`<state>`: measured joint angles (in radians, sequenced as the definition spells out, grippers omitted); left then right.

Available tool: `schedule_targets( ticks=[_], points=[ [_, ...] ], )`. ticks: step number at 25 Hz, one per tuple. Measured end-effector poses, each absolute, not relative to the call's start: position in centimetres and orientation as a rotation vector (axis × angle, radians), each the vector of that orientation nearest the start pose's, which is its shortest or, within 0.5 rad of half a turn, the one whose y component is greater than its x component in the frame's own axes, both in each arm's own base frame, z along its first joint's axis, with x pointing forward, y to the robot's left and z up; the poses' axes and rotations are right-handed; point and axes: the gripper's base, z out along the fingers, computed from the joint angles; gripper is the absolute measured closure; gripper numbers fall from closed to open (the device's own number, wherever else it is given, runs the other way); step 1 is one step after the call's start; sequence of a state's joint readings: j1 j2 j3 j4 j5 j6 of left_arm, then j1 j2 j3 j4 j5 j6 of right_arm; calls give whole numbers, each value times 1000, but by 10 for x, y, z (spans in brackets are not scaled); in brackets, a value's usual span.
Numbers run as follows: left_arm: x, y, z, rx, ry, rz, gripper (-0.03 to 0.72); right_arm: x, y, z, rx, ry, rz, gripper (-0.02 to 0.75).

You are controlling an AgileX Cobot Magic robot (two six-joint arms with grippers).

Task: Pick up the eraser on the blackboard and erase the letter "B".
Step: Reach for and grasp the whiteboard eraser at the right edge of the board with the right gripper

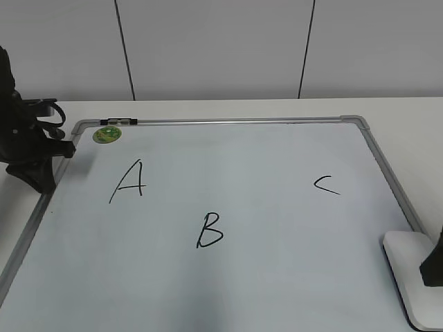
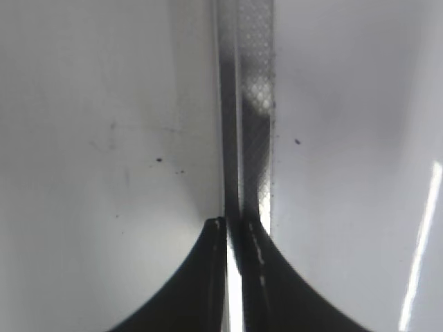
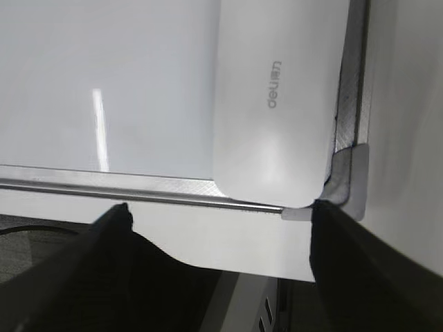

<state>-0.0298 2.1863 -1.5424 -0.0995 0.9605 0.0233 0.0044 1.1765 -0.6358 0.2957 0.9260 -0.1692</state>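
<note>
The blackboard (image 1: 263,159) is a white board with a grey metal frame lying flat on the table. The black letter "B" (image 1: 209,230) is drawn at its lower middle. The white eraser (image 1: 408,283) lies on the board's near right corner, and its grey lettering shows in the right wrist view (image 3: 277,104). My right gripper (image 3: 218,214) is open and empty, with its jaws just short of the eraser's near end; it shows as a dark shape in the exterior view (image 1: 432,266). My left gripper (image 2: 239,225) is shut and empty over the board's left frame (image 2: 252,104), far from the "B".
A black "A" (image 1: 129,181) is drawn left of the "B" and a black "C" (image 1: 327,184) to the right. A round green sticker (image 1: 107,134) sits at the board's far left corner. The left arm (image 1: 28,138) stands beside that corner. The table's front edge runs just below the eraser (image 3: 228,242).
</note>
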Motion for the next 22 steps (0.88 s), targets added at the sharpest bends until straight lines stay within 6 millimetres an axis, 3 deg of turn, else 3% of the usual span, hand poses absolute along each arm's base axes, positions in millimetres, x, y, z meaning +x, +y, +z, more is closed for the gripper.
schedule_targets(
  ticks=[6, 11, 22],
  points=[
    [424, -20, 127, -3, 3086, -128, 665, 198, 22, 216, -12, 2924, 341, 148],
    [424, -20, 127, -3, 3086, -128, 665, 215, 34, 209, -40, 2951, 326, 148],
    [424, -20, 127, -4, 3086, -131, 665, 231, 29, 184, 109, 3062, 86, 148]
  ],
)
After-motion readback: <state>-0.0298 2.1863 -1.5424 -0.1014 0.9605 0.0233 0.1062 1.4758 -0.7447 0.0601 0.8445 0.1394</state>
